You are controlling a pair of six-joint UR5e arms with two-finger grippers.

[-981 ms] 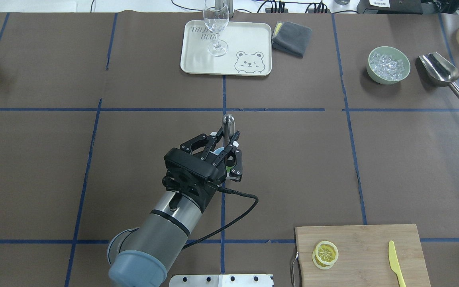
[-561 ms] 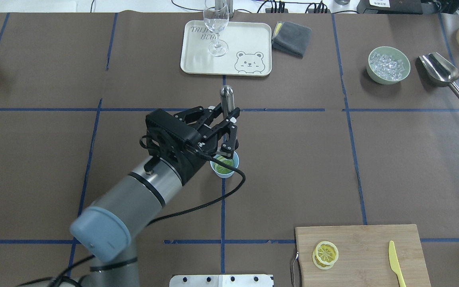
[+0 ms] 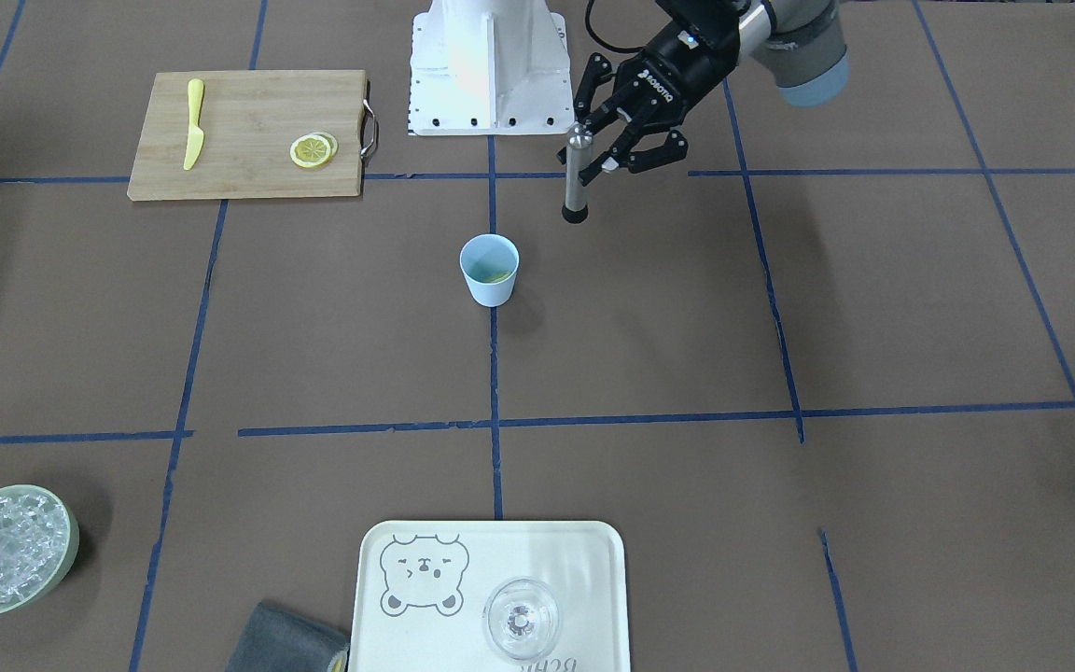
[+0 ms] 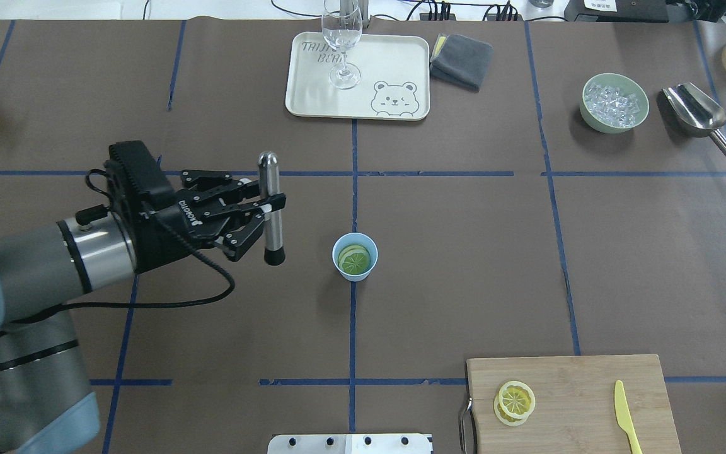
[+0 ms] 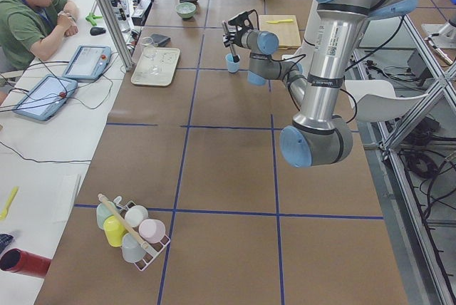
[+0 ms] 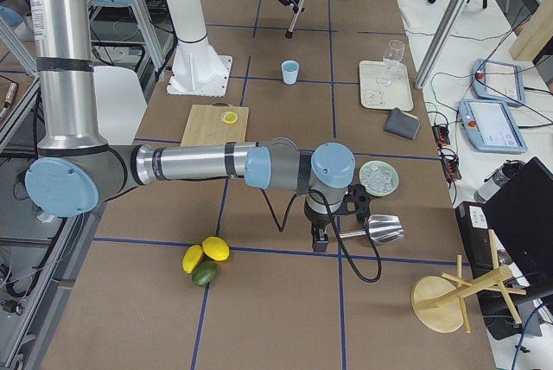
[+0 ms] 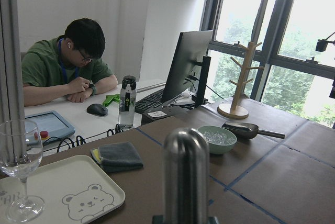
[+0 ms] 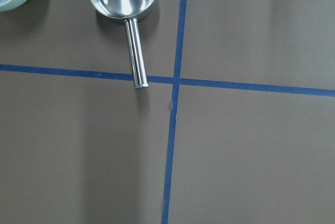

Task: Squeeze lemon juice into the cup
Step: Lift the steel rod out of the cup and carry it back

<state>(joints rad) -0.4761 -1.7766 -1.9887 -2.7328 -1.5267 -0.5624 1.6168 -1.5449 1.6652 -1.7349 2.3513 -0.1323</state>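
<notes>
Brown paper table (image 4: 464, 252), blue tape grid. My left claw (image 4: 266, 203) clamped tight on steel muddler (image 4: 273, 233), held upright. Cup (image 4: 355, 276) stands apart to its right, on tape line; lemon slice (image 4: 353, 257) lies inside. Spare slices (image 4: 515, 401) on cutting board (image 4: 590, 378), near right. My right claw (image 6: 318, 245) by scoop (image 6: 380, 230), far right; grip: open, empty.

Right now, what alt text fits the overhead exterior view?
The left gripper holds a metal muddler left of the light-blue cup, apart from it; a lemon slice lies inside the cup. More slices and a yellow knife lie on a cutting board.
</notes>
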